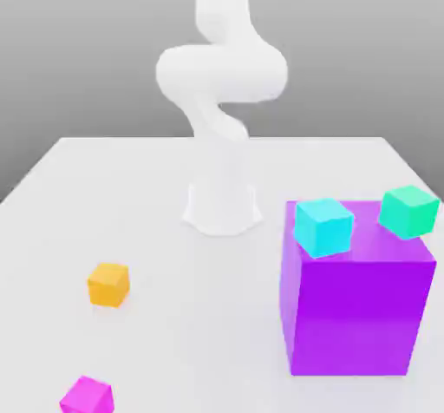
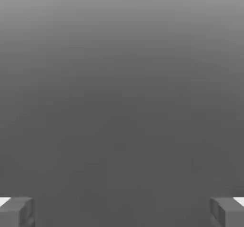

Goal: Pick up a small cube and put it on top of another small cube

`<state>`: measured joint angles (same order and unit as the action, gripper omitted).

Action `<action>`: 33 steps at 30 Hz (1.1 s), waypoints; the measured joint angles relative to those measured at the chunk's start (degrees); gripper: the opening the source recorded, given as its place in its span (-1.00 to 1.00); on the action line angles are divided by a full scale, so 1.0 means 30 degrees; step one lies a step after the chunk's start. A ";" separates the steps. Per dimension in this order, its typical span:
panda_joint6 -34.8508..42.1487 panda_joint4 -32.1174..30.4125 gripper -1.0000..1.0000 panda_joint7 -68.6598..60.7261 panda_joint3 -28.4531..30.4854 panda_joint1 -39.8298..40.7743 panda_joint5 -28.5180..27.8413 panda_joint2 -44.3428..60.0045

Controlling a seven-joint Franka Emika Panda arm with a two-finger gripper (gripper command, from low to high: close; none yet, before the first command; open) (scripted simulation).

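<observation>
The stacking looks unstarted: the magenta cube sits down on the pale surface, toward the exterior view's left and near its lower edge, with nothing on it and nothing beneath it but that surface. The orange cube rests on the same surface, well apart from it. The purple block carries the cyan cube and the green cube on its top, the two apart from each other. In the hand view, the gripper has its fingers wide apart with nothing between them, perhaps facing away from the work area, though the grey backdrop makes that hard to judge. Everything seems left to do: reach the magenta cube, grip it, lift it, set it squarely on another small cube and let go.
</observation>
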<state>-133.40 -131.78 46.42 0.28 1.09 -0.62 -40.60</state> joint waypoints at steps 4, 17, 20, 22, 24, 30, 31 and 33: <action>-0.0890 0.0000 0.00 0.0293 0.0228 0.0567 -0.0305 0.2881; -0.3683 -0.0002 0.00 0.0560 0.1539 0.2051 -0.0356 1.1885; -0.4331 -0.0004 0.00 0.0375 0.1754 0.2591 -0.0016 1.3969; -0.4761 -0.0004 0.00 0.0205 0.1826 0.2827 0.0276 1.5360; -0.5188 -0.0004 0.00 0.0006 0.1864 0.3087 0.0610 1.6752; -0.6789 0.0162 0.00 -0.0659 0.1656 0.4107 0.1678 2.0921; -0.7273 0.0292 0.00 -0.0752 0.1552 0.4217 0.1809 2.1613; -0.8306 0.0581 0.00 -0.0889 0.1320 0.4425 0.2001 2.2993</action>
<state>-158.32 -130.04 43.75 4.25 14.36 5.38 28.38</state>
